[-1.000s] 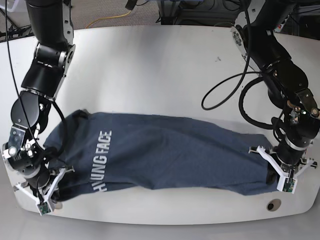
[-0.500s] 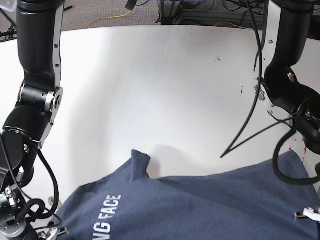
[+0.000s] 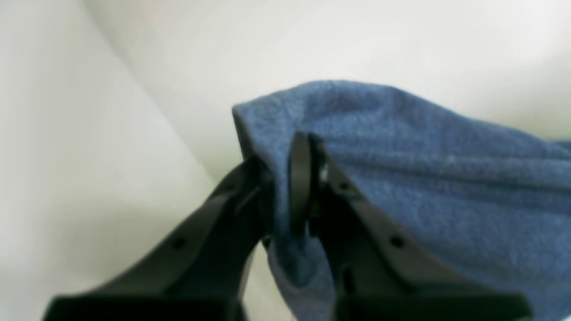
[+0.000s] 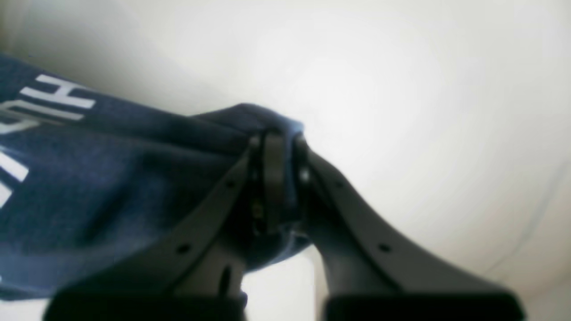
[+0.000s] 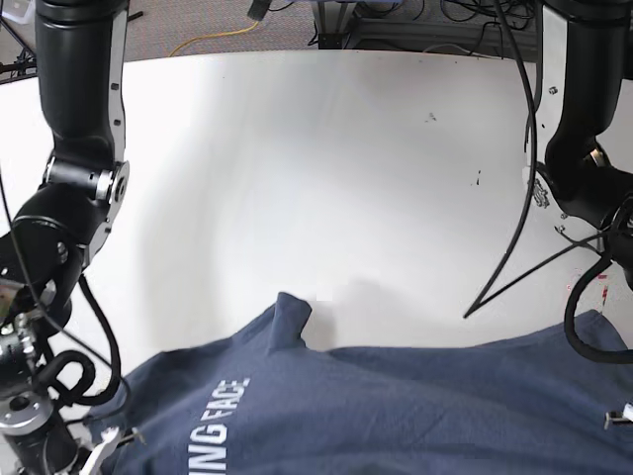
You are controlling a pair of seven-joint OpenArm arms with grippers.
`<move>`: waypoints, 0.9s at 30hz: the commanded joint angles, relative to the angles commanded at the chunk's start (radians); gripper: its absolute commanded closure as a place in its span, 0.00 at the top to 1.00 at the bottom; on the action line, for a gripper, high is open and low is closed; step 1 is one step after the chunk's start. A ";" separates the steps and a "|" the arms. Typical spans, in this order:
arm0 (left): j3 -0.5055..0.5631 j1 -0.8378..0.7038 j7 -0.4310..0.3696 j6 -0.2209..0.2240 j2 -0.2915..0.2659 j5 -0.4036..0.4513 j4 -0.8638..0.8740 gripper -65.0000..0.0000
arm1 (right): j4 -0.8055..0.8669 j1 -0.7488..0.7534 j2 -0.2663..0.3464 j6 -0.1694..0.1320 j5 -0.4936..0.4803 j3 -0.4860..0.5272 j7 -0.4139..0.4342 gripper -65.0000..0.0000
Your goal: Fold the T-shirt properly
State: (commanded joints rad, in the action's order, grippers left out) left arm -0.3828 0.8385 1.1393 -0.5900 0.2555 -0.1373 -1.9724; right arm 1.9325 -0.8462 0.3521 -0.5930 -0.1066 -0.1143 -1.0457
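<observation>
- Left end effector (image 3: 308, 196) and right end effector (image 4: 279, 187) each pinch an edge of the T-shirt (image 5: 396, 411).
- T-shirt hangs stretched over the surface's (image 5: 326, 168) near edge.
- Lift evenly, keeping it taut.

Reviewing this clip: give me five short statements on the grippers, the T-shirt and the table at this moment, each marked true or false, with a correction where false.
1. The left gripper is shut on a fold of the T-shirt. True.
2. The right gripper hangs open, clear of the cloth. False: its jaws are pinched on a bunched edge of the shirt.
3. White lettering shows on the shirt in the base view. True.
4. The shirt covers the far half of the white table. False: it lies at the near edge; the far part is bare.
5. The lettering shows in the left wrist view. False: only plain blue fabric shows there; the letters appear in the right wrist view.
</observation>
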 joint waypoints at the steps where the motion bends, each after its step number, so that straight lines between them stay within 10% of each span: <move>1: 0.000 -0.044 0.000 -0.008 0.000 0.000 -0.011 0.00 | 0.028 0.063 -0.005 0.000 0.000 -0.023 0.000 0.00; 11: -0.066 -0.405 -0.064 -0.106 -0.005 -0.002 -0.020 0.00 | 0.098 0.445 -0.132 -0.015 -0.002 -0.170 0.003 0.00; 19: -0.170 -0.626 -0.066 -0.108 -0.043 -0.002 -0.020 0.00 | 0.098 0.631 -0.222 -0.105 -0.002 -0.295 0.000 0.00; 27: -0.206 -0.847 -0.066 -0.108 -0.068 -0.002 -0.020 0.00 | 0.097 0.792 -0.287 -0.105 -0.002 -0.341 -0.002 0.00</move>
State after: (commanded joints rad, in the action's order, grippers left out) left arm -0.5884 -0.0084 1.0733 -0.6981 0.1880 -0.1389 -1.9924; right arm 2.0292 -0.0545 0.0652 -0.6981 -0.1082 -0.4549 -1.0472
